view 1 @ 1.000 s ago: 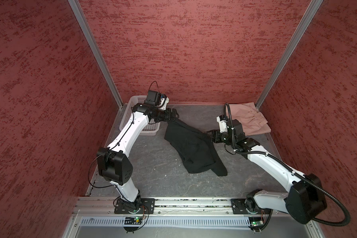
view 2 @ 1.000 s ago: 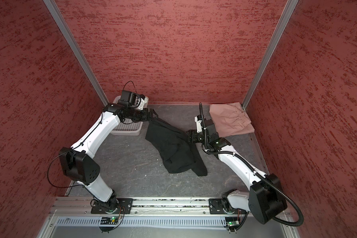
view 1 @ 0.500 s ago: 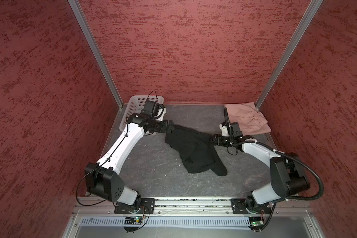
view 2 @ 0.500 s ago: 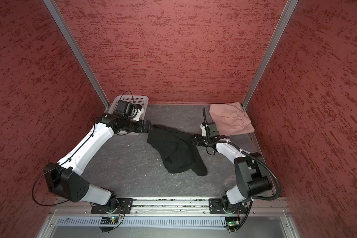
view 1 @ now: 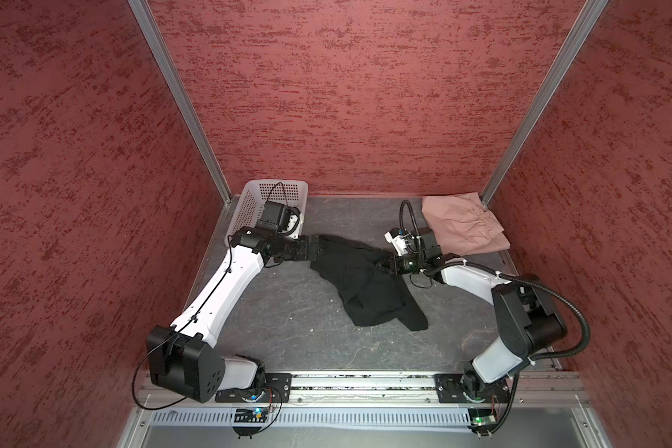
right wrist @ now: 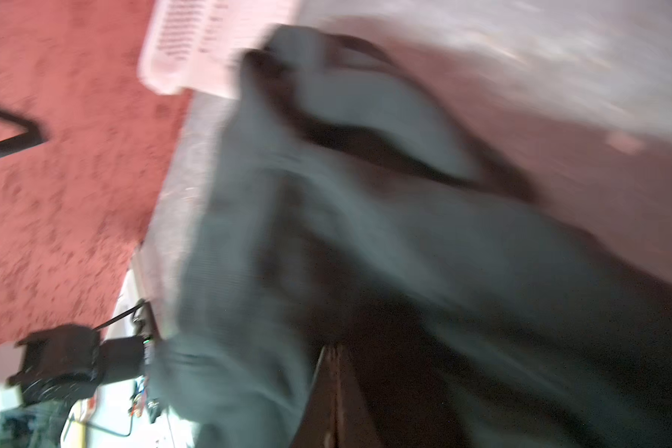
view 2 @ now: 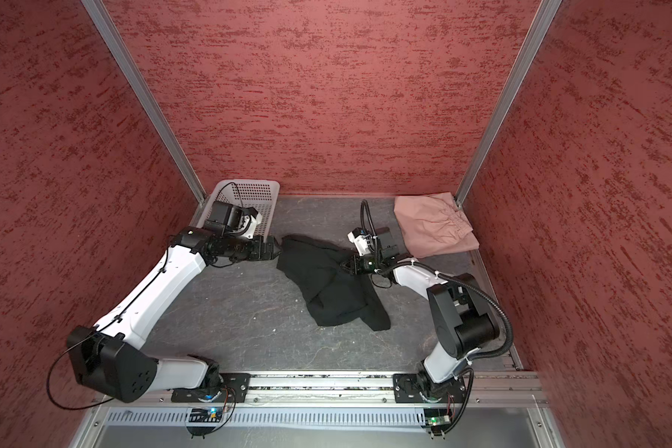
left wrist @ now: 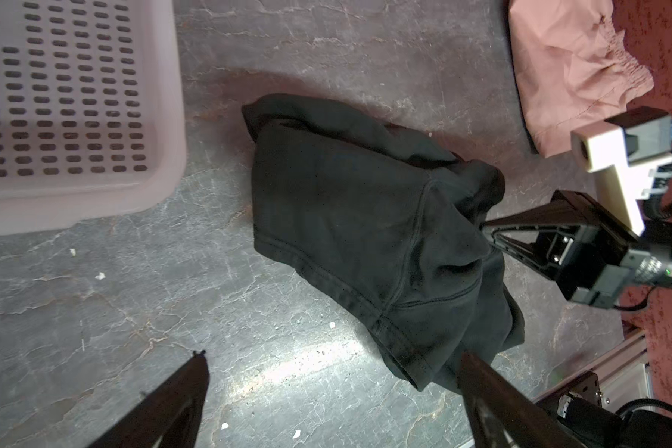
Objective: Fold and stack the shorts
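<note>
My left gripper (view 1: 314, 248) has let go — spread wide, beside the crumpled black cloth shorts (view 1: 365, 287) on the dark grey table (view 1: 288, 318) — while my right gripper (view 1: 381, 264) has shut just above their opposite side.

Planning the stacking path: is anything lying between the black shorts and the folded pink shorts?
No loose thing does. Between the black shorts and the pink shorts is bare table, plus the right gripper, shut just above the black shorts, with its wrist. The white basket stands at the other far corner.
</note>
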Robot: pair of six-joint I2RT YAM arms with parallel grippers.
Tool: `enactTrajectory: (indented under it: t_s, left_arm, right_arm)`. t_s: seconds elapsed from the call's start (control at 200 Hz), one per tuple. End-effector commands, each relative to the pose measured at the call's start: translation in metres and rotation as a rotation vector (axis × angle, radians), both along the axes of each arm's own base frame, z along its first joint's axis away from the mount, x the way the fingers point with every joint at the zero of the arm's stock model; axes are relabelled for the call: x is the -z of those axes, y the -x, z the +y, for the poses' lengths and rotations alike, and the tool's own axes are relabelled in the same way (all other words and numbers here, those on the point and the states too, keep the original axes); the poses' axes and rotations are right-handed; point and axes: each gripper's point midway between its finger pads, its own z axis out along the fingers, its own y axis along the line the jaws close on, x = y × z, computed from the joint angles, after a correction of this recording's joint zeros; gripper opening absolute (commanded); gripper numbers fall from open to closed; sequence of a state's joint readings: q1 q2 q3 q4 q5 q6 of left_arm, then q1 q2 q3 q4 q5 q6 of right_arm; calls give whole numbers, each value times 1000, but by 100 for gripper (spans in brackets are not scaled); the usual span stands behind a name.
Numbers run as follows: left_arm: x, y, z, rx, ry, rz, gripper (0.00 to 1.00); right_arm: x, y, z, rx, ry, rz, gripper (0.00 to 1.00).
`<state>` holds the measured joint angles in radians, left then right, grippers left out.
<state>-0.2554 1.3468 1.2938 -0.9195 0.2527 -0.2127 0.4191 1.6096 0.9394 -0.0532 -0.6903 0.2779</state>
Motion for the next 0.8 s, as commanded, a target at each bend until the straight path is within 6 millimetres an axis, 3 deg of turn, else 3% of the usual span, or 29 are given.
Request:
enactTrajectory:
  t_s: [0.0, 0.065, 0.125, 0.14, 0.145, 0.15, 0.16, 0.215, 0.25, 0.271, 0.361, 0.471, 0.546, 0.636, 0.797]
  left_arm:
    - [-14, 0, 21, -69, 26, -32, 99]
    - [-17, 0, 30, -92, 34, -39, 99]
    - [-18, 2, 34, -94, 7, -41, 99]
    - [-17, 3, 34, -95, 4, -40, 99]
    - [-17, 3, 34, -93, 3, -39, 99]
    - [-18, 3, 34, -93, 2, -40, 99]
    - [-17, 4, 34, -91, 2, -39, 99]
    - [-15, 6, 30, -78, 11, -38, 99]
    - [-14, 7, 26, -69, 29, -40, 99]
    - [-14, 8, 24, -64, 40, -40, 99]
    - [-9, 9, 11, -33, 78, -41, 99]
    - [10, 0, -16, 22, 119, -57, 99]
    - [27, -15, -28, 25, 100, -72, 99]
    - [34, -45, -40, 23, 105, -122, 99]
    - [47, -114, -32, -23, 11, -196, 99]
  right_arm:
    - [-75, 23, 53, -131, -134, -164, 0]
    - [-79, 39, 78, -185, -131, -167, 0]
    - [-73, 30, 76, -111, -79, -135, 0]
    - [-70, 24, 70, -75, -59, -128, 19]
    - [-70, 24, 70, -75, -59, -128, 19]
    - [-69, 20, 66, -54, -49, -125, 28]
    - [-69, 16, 62, -33, -40, -125, 33]
    - [-62, -1, 37, 64, 4, -114, 46]
    - [-56, -16, 12, 149, 38, -108, 62]
    - [-54, -22, 2, 179, 49, -103, 65]
    - [-36, -41, -46, 297, 177, -105, 72]
    - [-9, -48, -73, 326, 246, -69, 75]
    - [7, -49, -81, 325, 229, -39, 77]
    - [25, -50, -87, 338, 193, -12, 78]
    - [49, -48, -74, 251, 125, 29, 78]
